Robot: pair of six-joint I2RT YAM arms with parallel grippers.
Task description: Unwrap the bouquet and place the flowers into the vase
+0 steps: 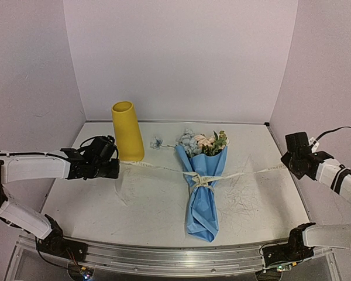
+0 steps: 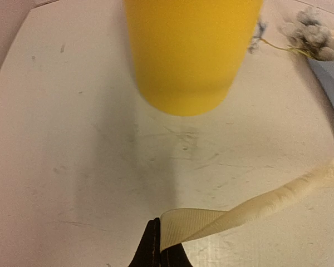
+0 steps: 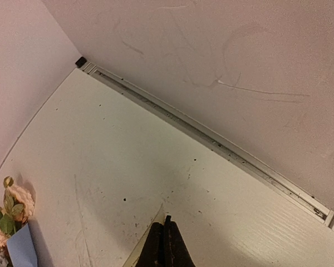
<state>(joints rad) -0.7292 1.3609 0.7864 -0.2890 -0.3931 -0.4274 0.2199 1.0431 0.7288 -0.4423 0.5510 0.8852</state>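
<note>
Left gripper is clamped on one ribbon tail, right gripper pinched on the other. The bouquet lies on the counter midway between them, long axis front-to-back, flowers pointing away from the arms. Left of the bouquet stands the vase — upright, nearer the left arm.

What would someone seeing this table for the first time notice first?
The tall yellow vase stands upright at the back left, the brightest thing in view. To its right, mid-table, the bouquet lies in blue paper with its blooms toward the back wall. A cream ribbon tied around it stretches out both ways, one end pinched in the shut left hand, the other reaching the shut right hand.
</note>
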